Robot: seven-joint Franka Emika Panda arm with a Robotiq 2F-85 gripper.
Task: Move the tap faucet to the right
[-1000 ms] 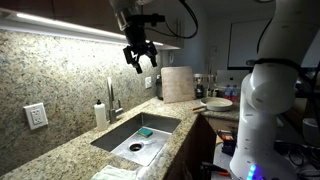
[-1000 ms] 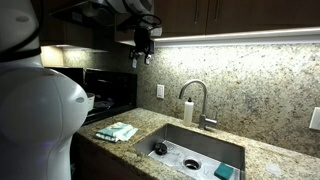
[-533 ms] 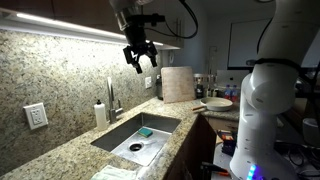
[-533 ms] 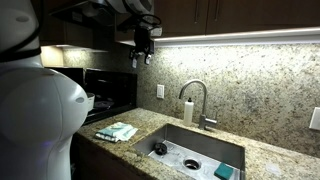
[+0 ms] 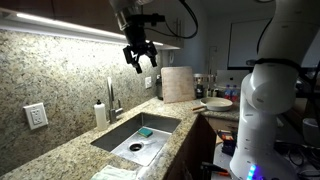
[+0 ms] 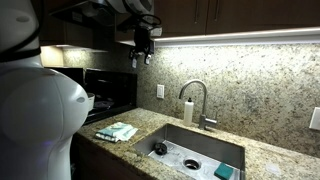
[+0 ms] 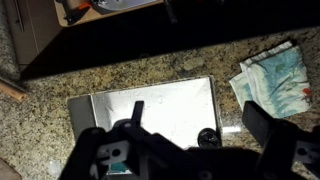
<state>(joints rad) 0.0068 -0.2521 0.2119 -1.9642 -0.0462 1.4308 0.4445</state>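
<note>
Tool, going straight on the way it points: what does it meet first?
Likely the sink, centred below the tool in the wrist view; nothing shows in between, though depth is unclear.

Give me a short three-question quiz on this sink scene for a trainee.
1. True or false: the gripper touches the tap.
2. Relative to the sink, the sponge lies: A inside, B beside it, C behind it.
3. What stands beside the tap?
Key: 1 false, it hangs open high above; 2 A; 3 the soap bottle.
</note>
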